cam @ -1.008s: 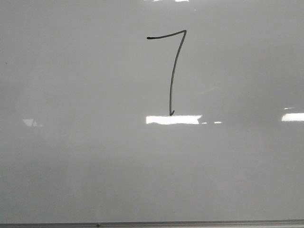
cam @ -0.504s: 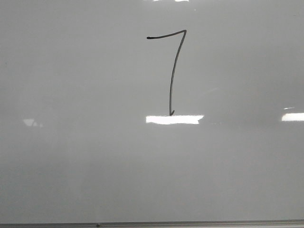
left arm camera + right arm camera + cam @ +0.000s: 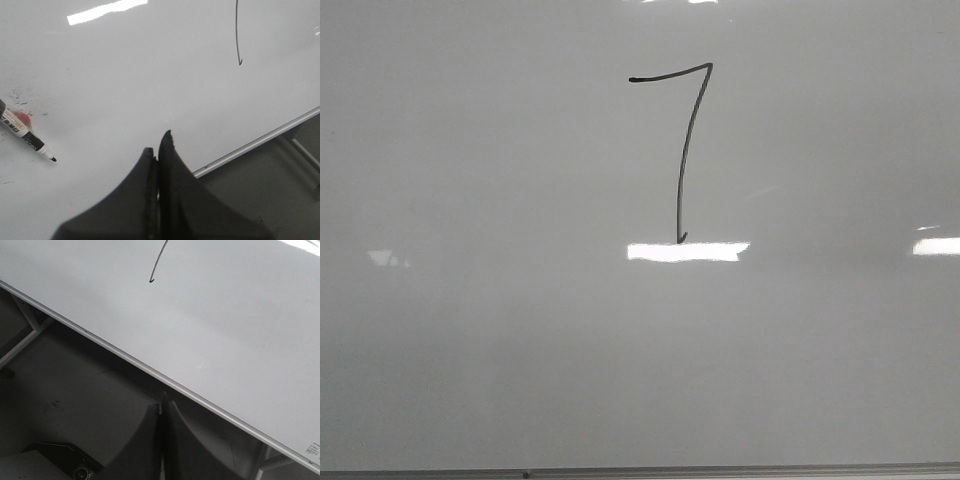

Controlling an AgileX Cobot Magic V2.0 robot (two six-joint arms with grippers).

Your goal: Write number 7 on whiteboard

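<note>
Ink first: the number 7 (image 3: pixel 682 150) sits high on the whiteboard (image 3: pixel 470 330) in the front view, a short top bar and a long, nearly upright stem that ends in a tiny hook just above a bright strip of reflected light (image 3: pixel 686 252). We read the figure as complete, so the writing itself looks done. From the left wrist we catch only the lower stem and hook (image 3: pixel 238 45), from the right wrist just the hooked tip (image 3: pixel 154 273). Moving outward, the marker (image 3: pixel 27 137) lies flat on the board with its tip bare, well away from the stroke and beside some faint smudges; we judge it has been put down because nothing more needs drawing. The left gripper (image 3: pixel 157 150) has its jaws pressed together and carries nothing, poised over the board near its metal edge strip (image 3: pixel 260 142). The right gripper (image 3: pixel 163 407) is likewise closed and empty, hanging off the board past the edge, over the dark floor (image 3: pixel 60 390) and the stand's pale legs. Neither arm shows in the front view, so nothing blocks our look at the digit.
</note>
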